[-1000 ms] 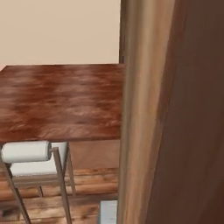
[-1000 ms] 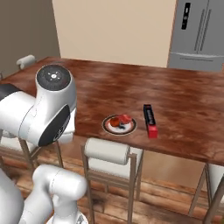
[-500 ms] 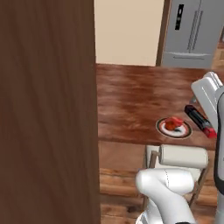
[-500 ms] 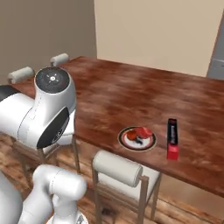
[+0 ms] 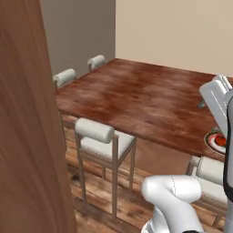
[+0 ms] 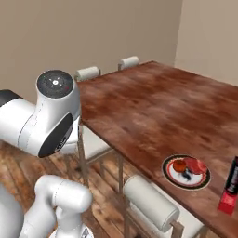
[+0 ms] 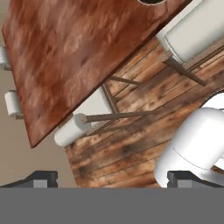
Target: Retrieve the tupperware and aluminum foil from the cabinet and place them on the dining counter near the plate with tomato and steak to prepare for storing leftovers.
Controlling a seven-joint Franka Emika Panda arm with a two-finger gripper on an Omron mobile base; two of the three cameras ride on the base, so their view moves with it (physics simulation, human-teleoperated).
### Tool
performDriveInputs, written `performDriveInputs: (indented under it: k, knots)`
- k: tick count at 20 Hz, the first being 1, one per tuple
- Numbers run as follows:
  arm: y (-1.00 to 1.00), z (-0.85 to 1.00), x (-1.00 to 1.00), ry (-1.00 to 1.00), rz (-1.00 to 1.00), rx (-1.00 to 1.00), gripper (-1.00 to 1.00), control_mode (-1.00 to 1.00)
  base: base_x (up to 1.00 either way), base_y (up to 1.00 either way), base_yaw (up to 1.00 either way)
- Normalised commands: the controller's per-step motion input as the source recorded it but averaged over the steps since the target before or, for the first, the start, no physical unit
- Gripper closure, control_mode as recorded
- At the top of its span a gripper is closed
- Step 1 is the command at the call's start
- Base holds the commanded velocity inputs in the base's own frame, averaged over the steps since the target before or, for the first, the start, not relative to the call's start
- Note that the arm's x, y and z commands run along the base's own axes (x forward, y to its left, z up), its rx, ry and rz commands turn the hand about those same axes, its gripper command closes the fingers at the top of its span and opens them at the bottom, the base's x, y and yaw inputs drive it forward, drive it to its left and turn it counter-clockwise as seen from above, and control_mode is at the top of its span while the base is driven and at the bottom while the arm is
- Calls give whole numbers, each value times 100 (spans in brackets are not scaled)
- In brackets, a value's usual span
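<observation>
Jaws spread wide, nothing between them, gripper (image 7: 106, 177) well apart from aluminum foil (image 6: 230, 188) on dining counter (image 6: 153, 107)

Dining counter (image 6: 153, 100): glossy reddish-brown wood grain. Plate (image 6: 186, 172), white with dark rim, lay near its edge, carrying the red tomato (image 6: 178, 165) and a piece of steak (image 6: 196, 165). Aluminum foil (image 6: 231, 186), black carton with red end, lay just beside the plate.

Dining counter (image 6: 139, 107) bears plate (image 6: 186, 172), aluminum foil (image 6: 231, 187).
</observation>
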Motion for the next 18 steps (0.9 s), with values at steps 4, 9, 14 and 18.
performDriveInputs:
  k: [4, 9, 14, 18]
  knots:
    - [0, 0, 0, 0, 0, 0, -100, 100, -7, 0, 59]
    - [0, 0, 0, 0, 0, 0, -100, 100, -7, 0, 63]
    - [0, 0, 0, 0, 0, 0, -100, 100, 0, 0, 66]
    - [0, 0, 0, 0, 0, 0, -100, 100, 0, 3, 62]
